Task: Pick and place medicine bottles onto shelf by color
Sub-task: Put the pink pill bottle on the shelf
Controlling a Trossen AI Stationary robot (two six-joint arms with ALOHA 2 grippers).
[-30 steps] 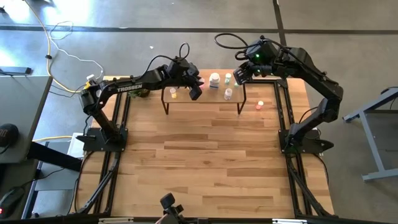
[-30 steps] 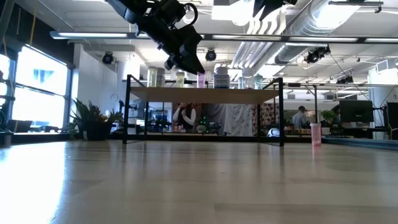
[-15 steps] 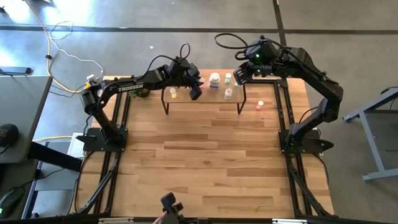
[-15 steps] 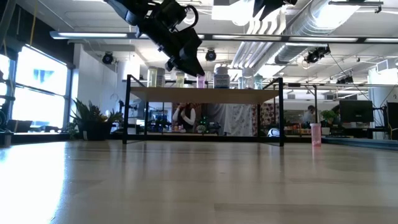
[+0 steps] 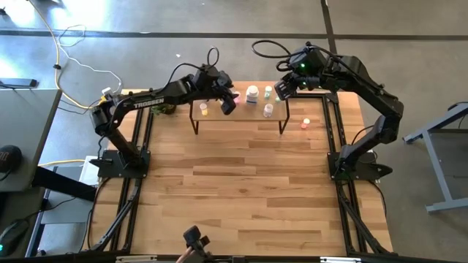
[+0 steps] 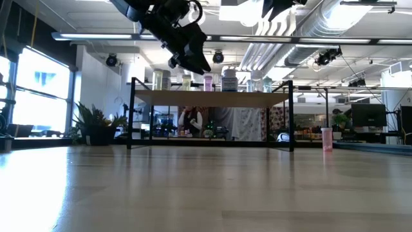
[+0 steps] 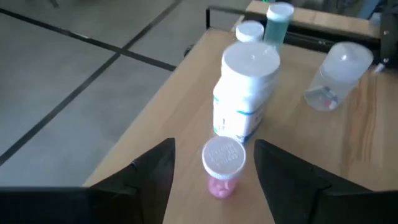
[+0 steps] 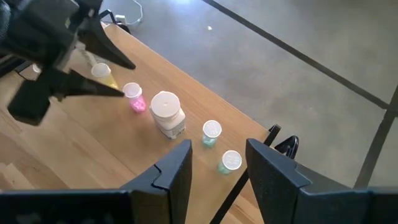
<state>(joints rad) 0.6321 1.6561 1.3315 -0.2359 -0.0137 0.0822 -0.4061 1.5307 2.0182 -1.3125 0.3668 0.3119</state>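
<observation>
The shelf (image 5: 238,115) stands at the table's far edge. On it stand a yellow bottle (image 5: 204,109), a pink bottle (image 7: 221,168), a large white bottle (image 7: 244,93), two green ones (image 8: 211,132) and a clear one (image 7: 333,74). My left gripper (image 7: 214,148) hovers open at the pink bottle, one finger on either side of its white cap with a gap on both sides. The pink bottle rests upright on its base. My right gripper (image 8: 217,158) waits open, high over the shelf's right end (image 5: 281,86), with nothing between its fingers.
A red-orange bottle (image 5: 306,123) stands on the table to the right of the shelf. A leafy plant (image 5: 165,109) sits left of the shelf. The wide tabletop (image 5: 241,190) lies on the near side of the shelf. People show in the room beyond the table (image 6: 192,119).
My left gripper has opened and let go of the pink bottle, which now stands by itself on the shelf. The fingers have drawn slightly up and back from it.
</observation>
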